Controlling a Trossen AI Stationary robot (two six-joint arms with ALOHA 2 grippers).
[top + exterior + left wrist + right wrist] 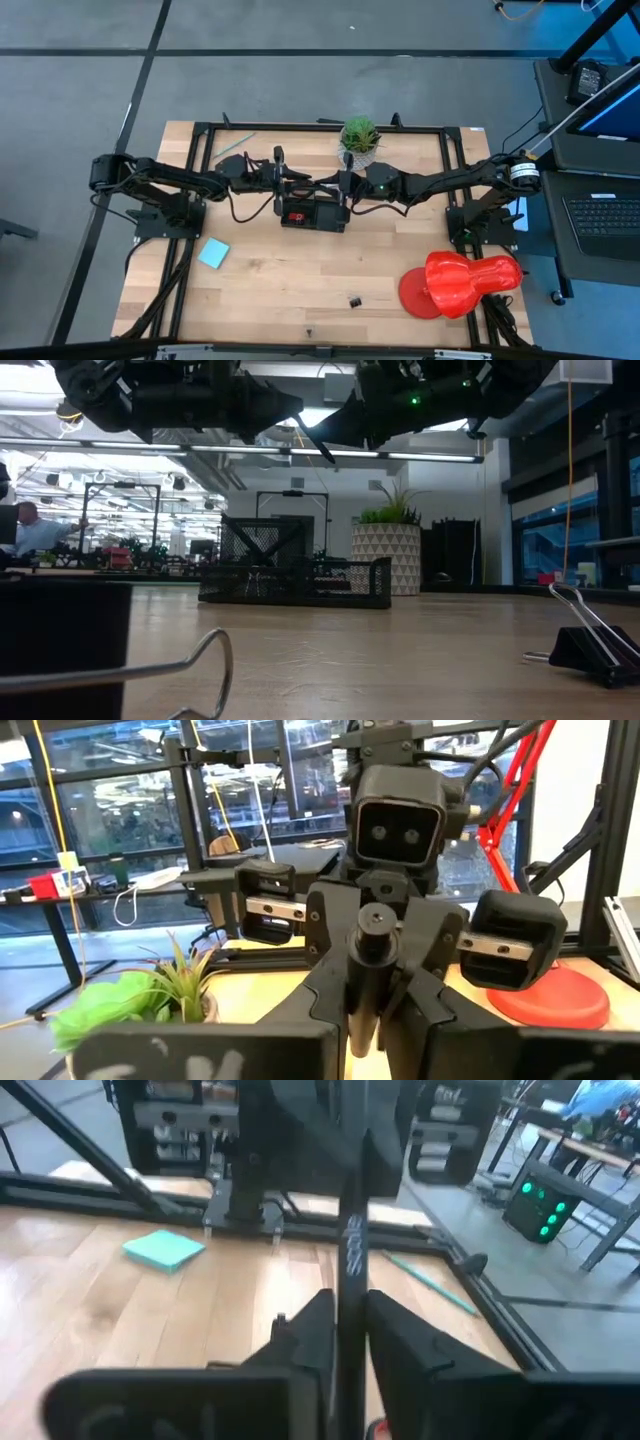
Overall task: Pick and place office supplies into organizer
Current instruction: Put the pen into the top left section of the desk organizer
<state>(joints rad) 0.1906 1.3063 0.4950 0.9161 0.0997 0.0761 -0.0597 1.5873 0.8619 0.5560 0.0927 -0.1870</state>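
A black clip [590, 645] lies nearest the low camera, well short of both grippers. Above the organizer [313, 213], the left gripper pinches a dark pen [350, 1230]. The right gripper faces it just beside; whether its fingers are spread cannot be told. The notepad [213, 253] lies apart.

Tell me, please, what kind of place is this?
Probably a robotics lab inside an open-plan office. The wooden table sits in a black metal frame with two arms mounted on it, a laptop stands beside it, and a person sits among distant desks under ceiling strip lights.
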